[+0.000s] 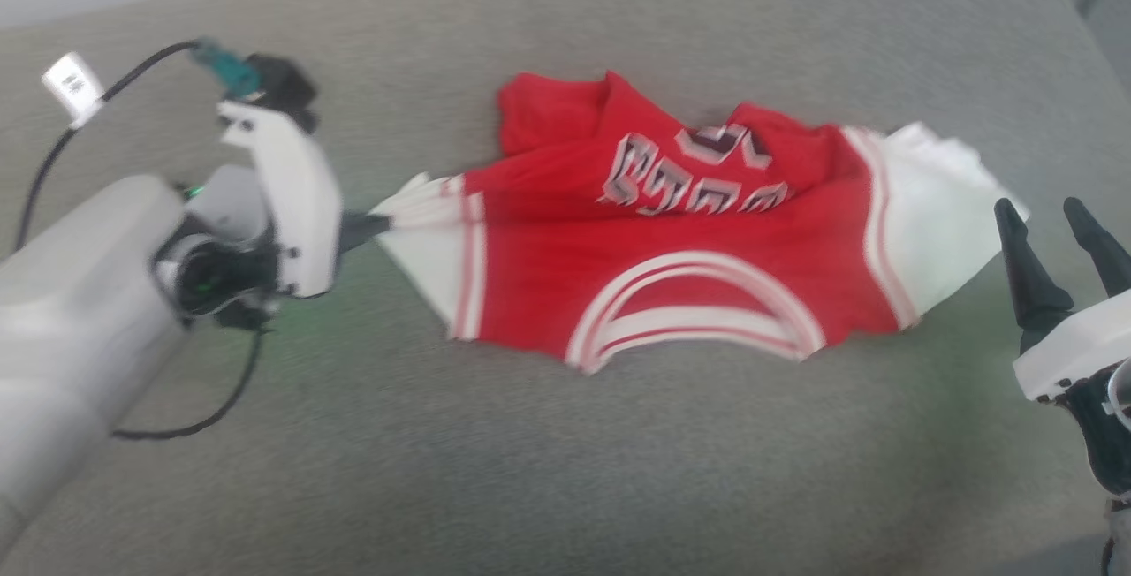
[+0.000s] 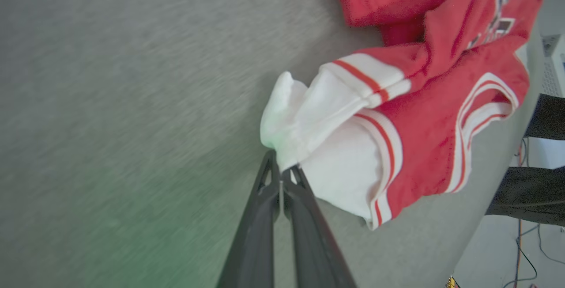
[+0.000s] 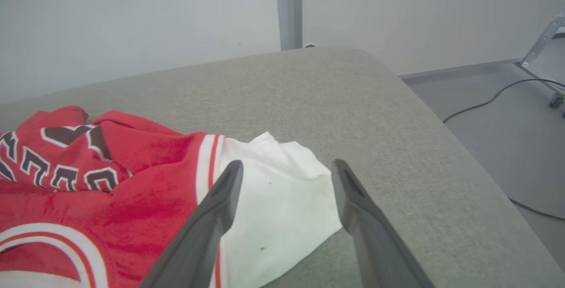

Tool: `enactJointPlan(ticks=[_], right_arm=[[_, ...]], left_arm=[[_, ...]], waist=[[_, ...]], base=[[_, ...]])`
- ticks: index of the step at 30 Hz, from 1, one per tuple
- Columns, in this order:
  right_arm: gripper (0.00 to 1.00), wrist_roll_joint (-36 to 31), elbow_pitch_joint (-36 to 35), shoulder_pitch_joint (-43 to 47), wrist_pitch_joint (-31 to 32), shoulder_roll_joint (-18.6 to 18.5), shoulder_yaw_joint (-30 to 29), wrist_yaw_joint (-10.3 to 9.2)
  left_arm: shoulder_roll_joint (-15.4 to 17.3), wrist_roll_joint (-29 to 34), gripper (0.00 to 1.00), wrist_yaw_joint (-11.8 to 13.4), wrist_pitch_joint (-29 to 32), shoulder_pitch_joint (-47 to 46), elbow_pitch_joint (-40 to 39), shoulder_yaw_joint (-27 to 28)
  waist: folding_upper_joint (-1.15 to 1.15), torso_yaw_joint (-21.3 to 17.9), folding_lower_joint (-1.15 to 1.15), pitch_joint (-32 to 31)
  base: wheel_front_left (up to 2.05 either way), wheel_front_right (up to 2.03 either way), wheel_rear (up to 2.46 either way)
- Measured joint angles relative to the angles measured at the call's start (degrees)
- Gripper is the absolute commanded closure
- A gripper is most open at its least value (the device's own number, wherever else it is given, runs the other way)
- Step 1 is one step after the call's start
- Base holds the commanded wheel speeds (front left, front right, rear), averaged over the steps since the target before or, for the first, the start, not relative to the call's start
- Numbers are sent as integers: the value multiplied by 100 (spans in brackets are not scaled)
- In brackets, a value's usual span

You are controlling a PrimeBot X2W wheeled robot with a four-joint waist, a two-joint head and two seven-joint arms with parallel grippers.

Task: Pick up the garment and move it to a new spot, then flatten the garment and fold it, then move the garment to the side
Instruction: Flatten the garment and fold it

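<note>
Clearly, left end effector point(image 2: 281, 169) pinches garment point(image 1: 671, 267) (sleeve).

The shirt point(image 1: 671, 284) is soft, matt cloth, creased, its red body and white sleeves alike without sheen; the counter point(image 1: 565, 470) under the shirt is covered in grey woven fabric, matt and faintly rough; left of the shirt, the left pincer point(image 2: 280, 173) has dark, smooth, matt fingers and a white, smooth plastic casing point(image 1: 296, 196); right of the shirt, the right pincer point(image 1: 1038, 205) looks the same; the wall point(image 3: 132, 14) beyond the shirt is smooth and matt.
</note>
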Motion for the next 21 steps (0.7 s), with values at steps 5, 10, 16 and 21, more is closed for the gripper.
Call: enactJointPlan(ticks=[5,10,16,21], right_arm=[[0,-113,-255,52,249,1,-33,0],[0,-200,-458,97,445,31,20,0],[0,-247,-584,155,571,22,49,0],[0,-301,-679,232,647,-3,99,0]], left_arm=[[339,-171,100,154,136,125,269,55],[671,281,100,366,348,76,487,-213],[641,572,100,573,130,1,766,-285],[483,601,66,589,-192,48,944,-272]], waist=[[0,420,0,-168],[0,652,0,-270],[0,627,0,-251],[0,591,0,-298]], base=[[0,0,0],[0,0,0],[0,0,0],[0,0,0]])
